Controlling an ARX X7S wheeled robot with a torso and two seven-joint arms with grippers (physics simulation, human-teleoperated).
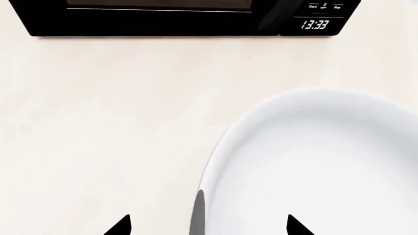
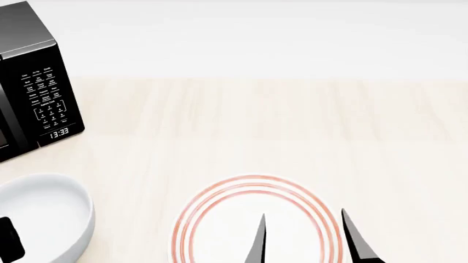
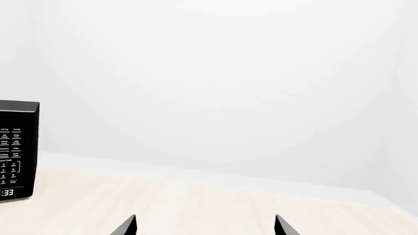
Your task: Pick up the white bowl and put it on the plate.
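The white bowl (image 2: pixel 44 216), plain, deep, round and glossy with a thick rim, is sitting on the pale wooden table (image 2: pixel 292 126) at the near left, in front of the black microwave (image 2: pixel 33 82) and well apart from the plate (image 2: pixel 256 219), a shallow white disc ringed by three thin red circles at the near centre. The left gripper (image 1: pixel 205 225) is hanging with its fingers spread wide, straddling the bowl's rim without closing on it. The right gripper (image 2: pixel 307 241) is hovering open and empty above the plate.
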